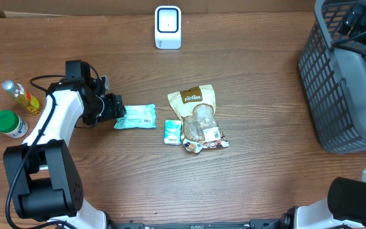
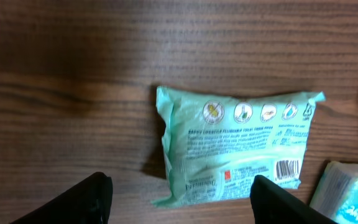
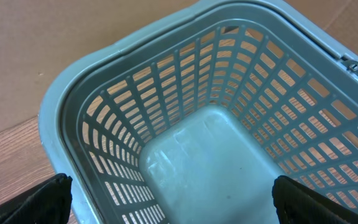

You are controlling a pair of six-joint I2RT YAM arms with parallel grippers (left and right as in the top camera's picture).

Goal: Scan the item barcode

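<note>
The wooden counter (image 1: 246, 191) takes up nearly the whole overhead view. At its right edge stands a grey slatted basket (image 1: 316, 76). My right end effector (image 3: 169, 183) hangs above the basket's mouth. Its two fingers are spread wide at the bottom corners of the wrist view, with nothing between them but the bare floor of the basket below.

Near the middle of the counter lies a snack bag (image 1: 196, 111) with a tan top and a clear lower half. To its left is the mint-green pack (image 1: 136, 117), the item with the code, lying flat on the wood. My left end effector (image 1: 118, 109) sits low at the pack's left end, jaws apart and gripping nothing. In my wrist view one finger stands clear of the pack and the other overlaps its near corner. I cannot tell whether that finger touches the pack.

A small pack (image 1: 172, 131), white and teal, rests between the mint-green pack and the snack bag, just beside the bag. The white scanner (image 1: 168, 27) stands upright at the far edge, well apart from the pack.

At the far left are a green-lidded jar (image 1: 9, 123) and a yellow bottle (image 1: 23, 97) standing upright.

The barcode (image 2: 288, 169) faces up, printed near one corner of the pack.
</note>
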